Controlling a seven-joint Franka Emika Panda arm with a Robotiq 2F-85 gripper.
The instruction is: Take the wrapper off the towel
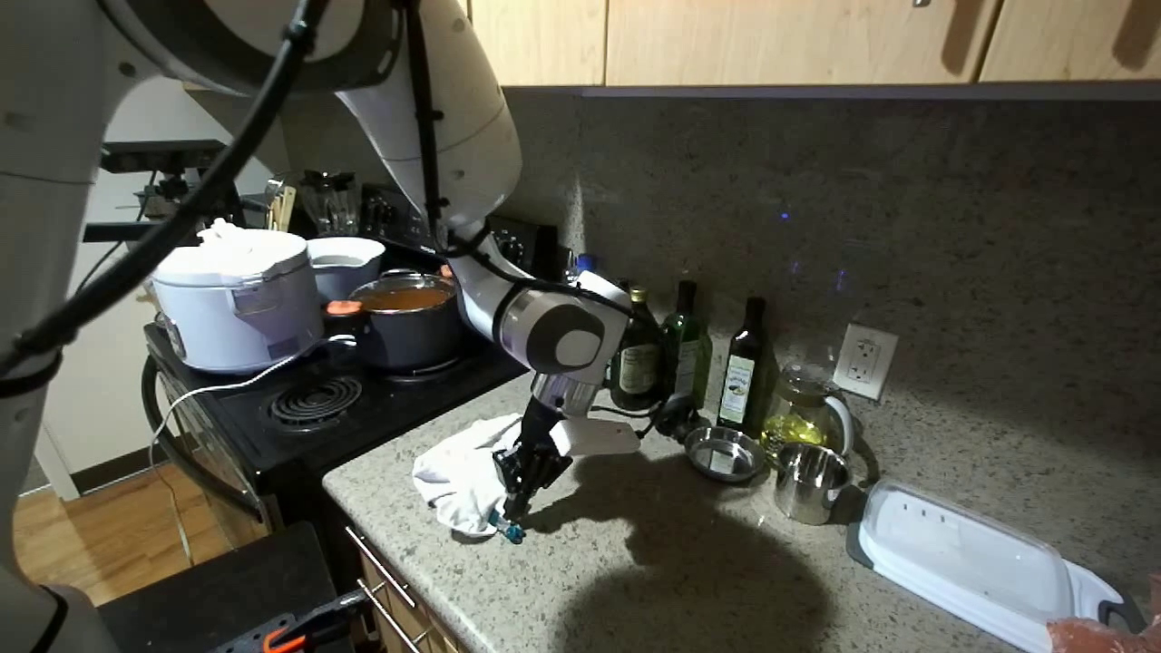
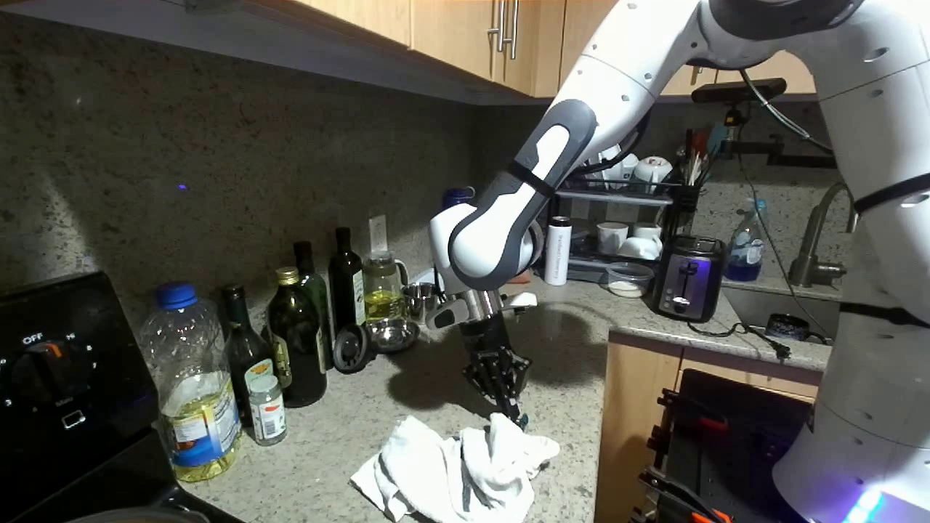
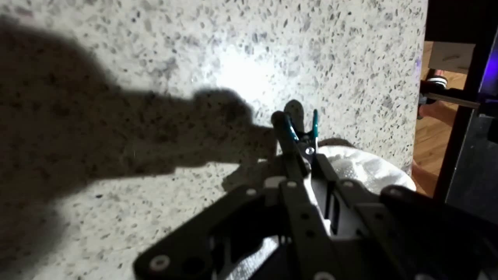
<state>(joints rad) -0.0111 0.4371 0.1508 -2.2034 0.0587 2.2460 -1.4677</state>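
The towel (image 1: pixel 464 481), a crumpled white cloth, lies near the counter's front edge; it also shows as the towel (image 2: pixel 458 472) and, partly behind the gripper, as the towel (image 3: pixel 367 169). My gripper (image 1: pixel 515 515) points down at its edge, fingertips low over the counter. In the wrist view, the teal-ended wrapper is at the fingertips of my gripper (image 3: pixel 306 157). The fingers (image 3: pixel 288 165) stand slightly apart around it; whether they grip it I cannot tell. The wrapper is in view by the towel's edge.
Dark bottles (image 1: pixel 746 363), a metal bowl (image 1: pixel 724 453), a metal cup (image 1: pixel 812 481) and a long white tray (image 1: pixel 970 562) stand along the wall side. The stove (image 1: pixel 313 399) with pots borders the counter. Someone's skin (image 3: pixel 439 112) shows beyond the counter edge.
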